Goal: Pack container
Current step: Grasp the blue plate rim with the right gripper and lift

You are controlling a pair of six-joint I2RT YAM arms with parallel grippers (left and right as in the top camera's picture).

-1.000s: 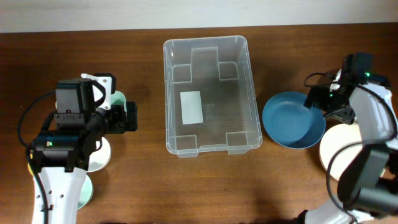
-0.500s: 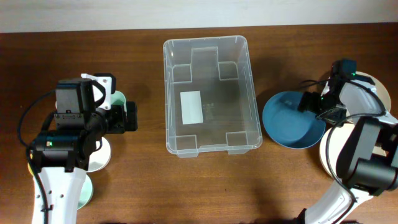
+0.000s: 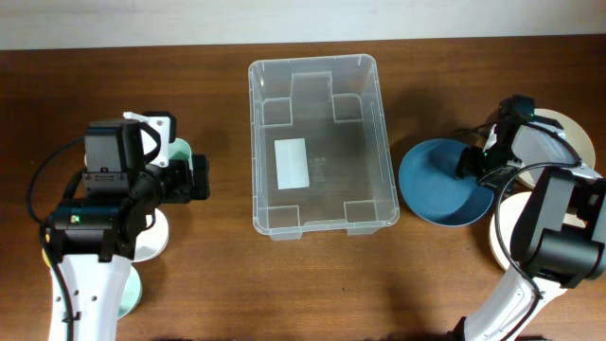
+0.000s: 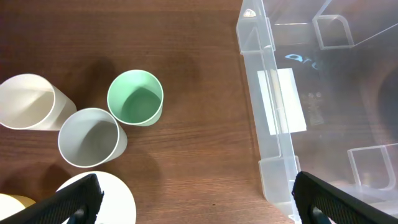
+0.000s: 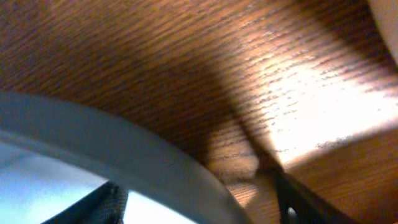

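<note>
The container (image 3: 312, 62), a large clear bin with a white label on its base, stands empty mid-table; its left wall (image 4: 273, 112) shows in the left wrist view. A blue bowl (image 3: 440, 185) sits to its right. My right gripper (image 3: 473, 163) is at that bowl's right rim. In the right wrist view the gripper (image 5: 202, 202) straddles the bowl rim (image 5: 124, 158), one finger inside and one outside, with a gap still showing on the outer side. My left gripper (image 3: 199, 177) hovers open left of the bin, holding nothing; its fingers frame bare wood (image 4: 196, 199).
Left of the bin stand a green cup (image 4: 135, 98), a grey cup (image 4: 91, 137) and a cream cup (image 4: 28, 102), with a white plate (image 4: 115, 199) below them. White plates (image 3: 516, 232) lie at the far right, beside the blue bowl.
My right gripper moved left and down onto the blue bowl's right rim and its jaws have narrowed around it. The left arm has not moved.
</note>
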